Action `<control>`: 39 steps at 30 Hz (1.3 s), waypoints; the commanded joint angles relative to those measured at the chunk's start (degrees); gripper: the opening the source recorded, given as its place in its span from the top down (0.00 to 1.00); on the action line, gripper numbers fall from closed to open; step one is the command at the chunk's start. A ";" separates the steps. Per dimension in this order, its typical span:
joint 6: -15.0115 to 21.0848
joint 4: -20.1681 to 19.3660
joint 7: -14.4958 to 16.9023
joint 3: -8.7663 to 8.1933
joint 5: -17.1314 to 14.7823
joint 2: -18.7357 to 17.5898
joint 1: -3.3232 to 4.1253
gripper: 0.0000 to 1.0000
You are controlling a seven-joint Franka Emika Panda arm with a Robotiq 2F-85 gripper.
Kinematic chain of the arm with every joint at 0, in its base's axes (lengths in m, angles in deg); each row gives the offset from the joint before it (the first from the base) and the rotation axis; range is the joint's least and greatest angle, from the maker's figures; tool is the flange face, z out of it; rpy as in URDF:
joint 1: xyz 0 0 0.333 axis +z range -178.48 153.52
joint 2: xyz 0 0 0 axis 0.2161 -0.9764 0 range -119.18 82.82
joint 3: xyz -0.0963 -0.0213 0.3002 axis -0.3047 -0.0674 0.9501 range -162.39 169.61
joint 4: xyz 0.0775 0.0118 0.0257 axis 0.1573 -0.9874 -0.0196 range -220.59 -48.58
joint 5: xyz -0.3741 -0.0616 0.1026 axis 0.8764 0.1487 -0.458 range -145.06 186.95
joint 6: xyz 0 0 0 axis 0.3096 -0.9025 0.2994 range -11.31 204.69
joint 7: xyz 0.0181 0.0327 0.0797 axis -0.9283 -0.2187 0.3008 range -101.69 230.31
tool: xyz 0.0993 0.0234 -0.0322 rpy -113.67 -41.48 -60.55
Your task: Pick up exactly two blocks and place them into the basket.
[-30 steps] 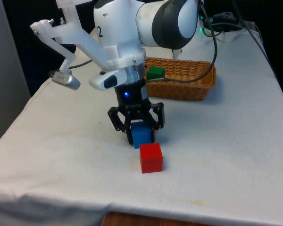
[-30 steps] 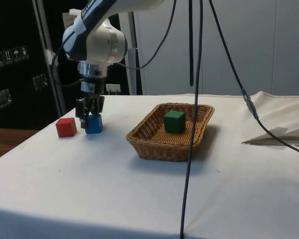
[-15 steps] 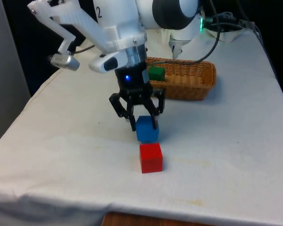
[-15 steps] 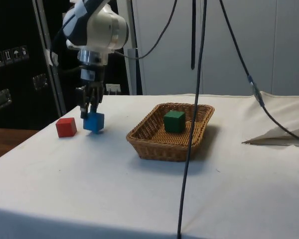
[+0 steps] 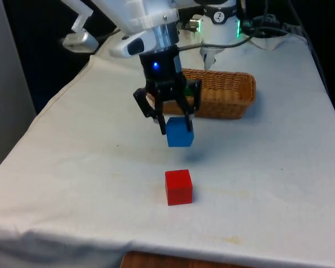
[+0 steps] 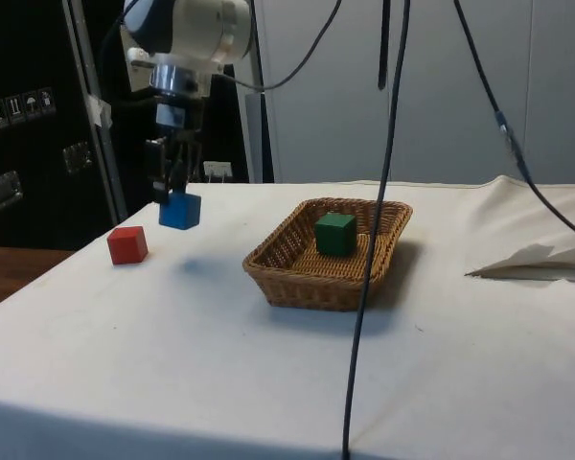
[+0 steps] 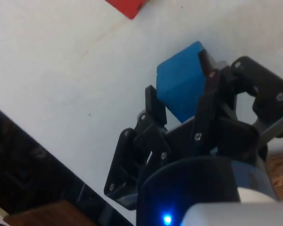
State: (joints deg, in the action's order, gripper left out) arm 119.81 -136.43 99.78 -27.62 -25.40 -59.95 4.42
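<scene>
Side view, left to right: dark cabinets [image 6: 29, 144] bearing small white labels, writing unreadable; red block [image 6: 127, 244] on counter [image 6: 268, 383]; blue block [image 6: 179, 210] clamped in jaws of gripper [image 6: 172, 187], lifted clear of cloth; basket [image 6: 331, 254] holding green block [image 6: 335, 233]. Front view: blue block [image 5: 180, 132] hangs between red block [image 5: 178, 187] and basket [image 5: 223, 95], arm hiding green block. Wrist view: fingers [image 7: 153, 106] pressing opposite faces of blue block [image 7: 181, 89].

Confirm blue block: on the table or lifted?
Lifted. The gripper is shut on the blue block, which hangs clear of the white cloth in the side view, its shadow on the cloth below.
</scene>
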 commanded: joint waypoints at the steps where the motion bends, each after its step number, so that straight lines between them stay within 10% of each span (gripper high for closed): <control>1: -0.06 -1.72 -0.46 -0.69 1.03 1.95 0.92 0.98; 39: 0.92 -24.81 -2.29 -0.34 16.67 27.67 3.09 0.98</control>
State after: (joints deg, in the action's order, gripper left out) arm 120.21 -160.32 98.40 -27.50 -9.99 -33.19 6.94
